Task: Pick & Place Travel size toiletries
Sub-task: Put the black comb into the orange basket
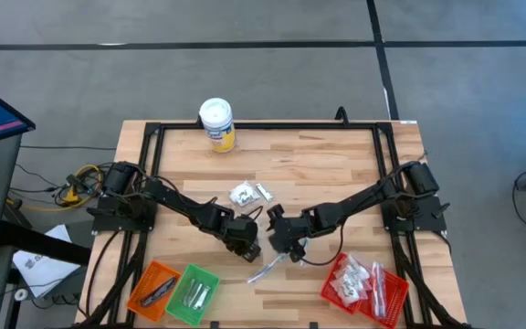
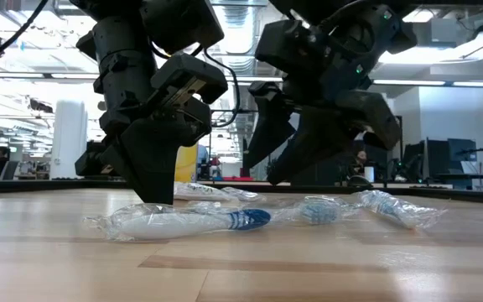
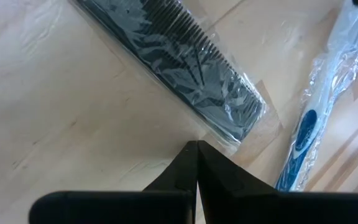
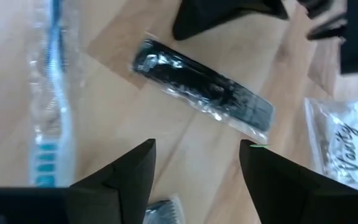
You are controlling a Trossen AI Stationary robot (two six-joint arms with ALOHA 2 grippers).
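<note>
The left gripper (image 1: 245,245) is pressing its closed, empty fingers down to the table (image 1: 336,174) beside a wrapped black comb (image 3: 185,68). A wrapped toothbrush (image 1: 269,268) is lying just right of it (blue handle end showing), and the right gripper (image 1: 284,241) is hanging above it, jaws standing apart, holding nothing.

Wrapped toothbrush (image 1: 269,267) and comb (image 3: 185,68), flat on table

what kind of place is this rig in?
Probably a robotics lab or open workshop: a wooden table on a grey taped concrete floor, and, in the low view, ceiling strip lights over desks with monitors.
</note>
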